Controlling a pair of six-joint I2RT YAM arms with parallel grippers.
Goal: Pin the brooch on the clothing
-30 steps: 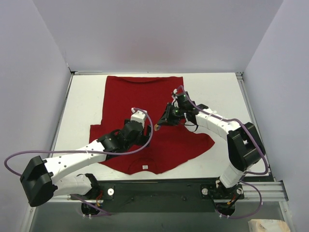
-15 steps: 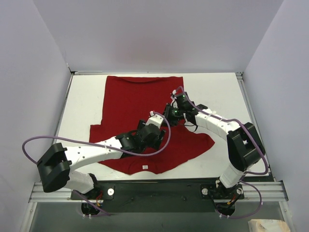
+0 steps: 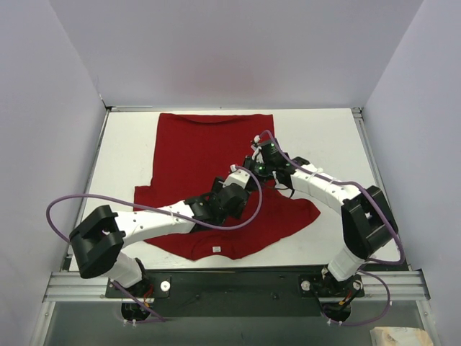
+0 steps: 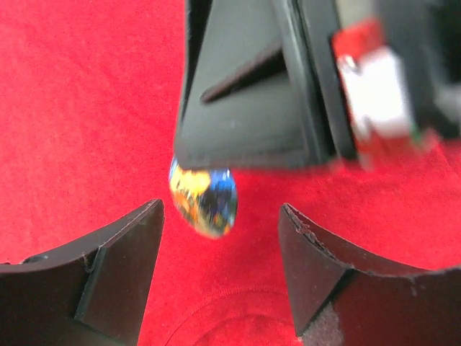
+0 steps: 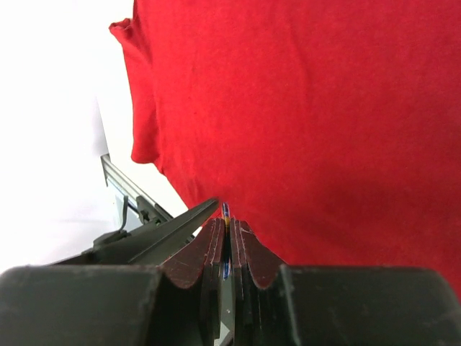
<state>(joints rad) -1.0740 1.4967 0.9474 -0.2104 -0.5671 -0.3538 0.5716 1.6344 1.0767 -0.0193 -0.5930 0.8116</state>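
Note:
The deep-red T-shirt point(image 3: 202, 144) lies flat on the white table, collar towards the near edge. My right gripper point(image 3: 251, 168) is shut on the brooch point(image 4: 203, 202), a small golden-orange and blue badge, and holds it above the shirt point(image 4: 86, 108). In the right wrist view the brooch point(image 5: 226, 211) shows edge-on between the shut fingertips point(image 5: 226, 223). My left gripper point(image 4: 220, 210) is open, its jaws on either side of the brooch and just below it, not touching. One of the left gripper's fingers point(image 5: 173, 227) shows beside the right fingertips. In the top view the left gripper point(image 3: 240, 179) meets the right one.
The shirt's collar seam point(image 4: 216, 306) curves under the left jaws, and the white label point(image 3: 215, 249) is at the collar. Bare white table point(image 3: 331, 144) lies right of the shirt. A metal rail point(image 3: 238, 282) runs along the near edge.
My left arm has swung right and forward across the shirt until its gripper reached the right gripper. The right gripper has held nearly still with the brooch.

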